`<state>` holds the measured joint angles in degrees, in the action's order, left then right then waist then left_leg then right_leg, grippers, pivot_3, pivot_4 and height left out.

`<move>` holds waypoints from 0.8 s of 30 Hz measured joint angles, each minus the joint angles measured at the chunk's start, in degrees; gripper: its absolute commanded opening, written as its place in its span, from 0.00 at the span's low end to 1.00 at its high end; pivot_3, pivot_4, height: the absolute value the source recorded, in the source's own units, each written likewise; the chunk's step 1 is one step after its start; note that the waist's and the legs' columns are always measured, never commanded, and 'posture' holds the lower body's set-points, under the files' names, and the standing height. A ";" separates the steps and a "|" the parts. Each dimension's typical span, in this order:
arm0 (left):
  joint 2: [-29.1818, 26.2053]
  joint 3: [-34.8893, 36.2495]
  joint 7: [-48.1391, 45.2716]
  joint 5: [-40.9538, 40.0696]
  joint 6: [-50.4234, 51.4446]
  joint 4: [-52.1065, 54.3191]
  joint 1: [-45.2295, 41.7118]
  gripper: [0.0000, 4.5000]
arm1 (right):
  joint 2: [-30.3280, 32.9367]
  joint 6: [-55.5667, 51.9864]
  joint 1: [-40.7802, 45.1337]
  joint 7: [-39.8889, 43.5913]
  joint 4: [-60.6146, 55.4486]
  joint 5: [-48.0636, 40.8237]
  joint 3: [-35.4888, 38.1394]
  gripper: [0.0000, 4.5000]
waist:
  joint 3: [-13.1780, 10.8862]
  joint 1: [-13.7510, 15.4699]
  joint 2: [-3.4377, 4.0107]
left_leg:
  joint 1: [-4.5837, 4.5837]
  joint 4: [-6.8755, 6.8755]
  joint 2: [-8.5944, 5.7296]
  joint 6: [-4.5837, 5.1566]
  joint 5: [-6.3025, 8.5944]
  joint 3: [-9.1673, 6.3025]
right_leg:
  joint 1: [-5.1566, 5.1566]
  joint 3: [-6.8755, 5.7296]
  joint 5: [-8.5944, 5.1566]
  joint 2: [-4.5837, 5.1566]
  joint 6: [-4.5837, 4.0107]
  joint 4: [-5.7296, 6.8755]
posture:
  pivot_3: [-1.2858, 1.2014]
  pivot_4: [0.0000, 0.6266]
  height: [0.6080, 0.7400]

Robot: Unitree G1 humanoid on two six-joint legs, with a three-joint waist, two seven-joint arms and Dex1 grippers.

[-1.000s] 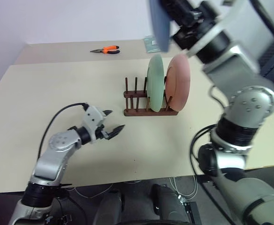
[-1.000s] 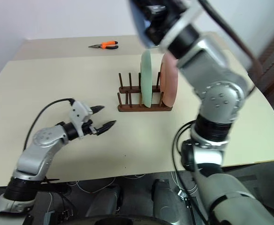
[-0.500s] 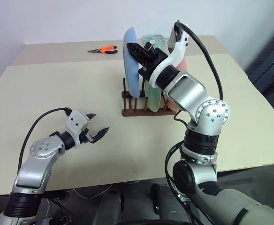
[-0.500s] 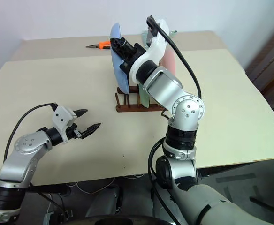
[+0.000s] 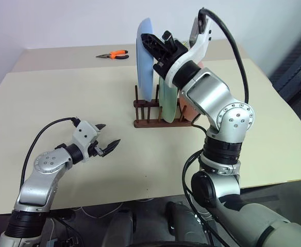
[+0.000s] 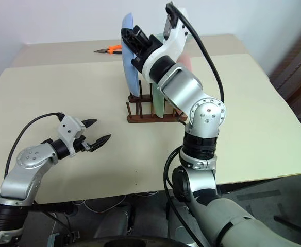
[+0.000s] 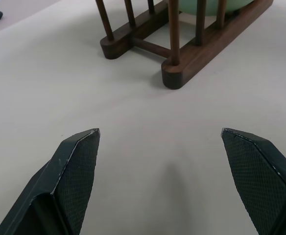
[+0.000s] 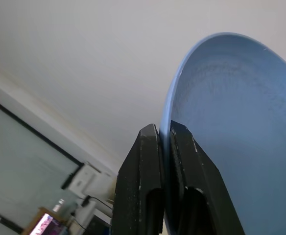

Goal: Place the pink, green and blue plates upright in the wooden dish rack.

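Note:
The blue plate (image 5: 145,62) stands on edge over the left end of the wooden dish rack (image 5: 146,122), its lower edge down among the pegs. My right gripper (image 5: 148,41) is shut on its upper rim, and the right wrist view shows both fingers (image 8: 144,161) clamped on the blue plate (image 8: 231,122). The green plate (image 5: 166,100) stands upright in the rack. Behind it the pink plate (image 5: 188,110) is mostly hidden by my right arm. My left gripper (image 5: 110,146) hovers low over the table, left of and nearer than the rack, open and empty; it sees the rack (image 7: 182,54).
Orange-handled pliers (image 5: 114,54) lie at the far side of the beige table (image 5: 63,98). Bare table lies left of and in front of the rack. The table's front edge runs just behind my left arm.
My right arm has brought the blue plate down from high in the picture to the rack's left end, turning it on edge. The camera view has shifted. My left gripper has drawn back a little to the left, away from the rack.

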<state>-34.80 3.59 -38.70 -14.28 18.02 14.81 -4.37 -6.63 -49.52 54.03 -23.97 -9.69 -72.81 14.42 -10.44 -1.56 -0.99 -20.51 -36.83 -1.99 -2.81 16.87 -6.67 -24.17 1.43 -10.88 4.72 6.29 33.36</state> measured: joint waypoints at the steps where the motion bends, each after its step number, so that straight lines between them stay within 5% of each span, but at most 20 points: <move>1: 0.00 0.00 0.00 0.01 0.00 0.00 0.00 0.91 | -0.46 0.09 -0.01 -0.89 0.00 -0.45 -0.05 0.02 | 0.00 -0.05 0.00 | 0.00 0.00 0.00 0.00 0.00 0.00 | -0.01 0.00 0.00 0.00 0.00 0.00 | 0.52 0.24 1.00; 12: 0.05 -0.05 0.03 0.04 0.04 0.00 0.01 0.91 | -1.56 3.97 -2.83 -8.59 3.06 -1.82 -1.00 0.02 | 0.01 -0.91 -0.01 | -0.02 0.03 0.00 0.00 0.00 -0.01 | -0.04 0.01 0.00 0.00 0.00 -0.01 | 0.52 0.24 1.00; 18: 0.21 -0.18 0.09 0.07 0.04 -0.02 0.02 0.91 | 2.25 3.94 -3.36 -1.12 7.62 3.21 -3.98 0.54 | 0.00 -0.89 0.00 | -0.04 0.05 0.00 0.00 0.00 0.01 | -0.05 0.00 0.00 0.01 0.00 -0.03 | 0.52 0.24 1.00; 24: 0.57 -0.37 0.16 0.07 0.16 0.07 0.09 0.91 | 16.18 3.82 0.95 16.41 1.38 13.97 -11.44 0.54 | 0.00 -0.85 -0.02 | -0.08 0.05 -0.01 0.01 0.00 0.02 | -0.04 0.00 -0.01 0.01 0.02 -0.13 | 0.52 0.24 1.00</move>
<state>-34.23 3.22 -38.54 -14.21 18.18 14.88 -4.28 9.55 -45.70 54.98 -7.56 -8.31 -58.85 2.99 -10.44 -2.41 -1.00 -20.59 -36.79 -2.00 -2.80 16.88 -6.65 -24.21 1.43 -10.89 4.73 6.30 33.23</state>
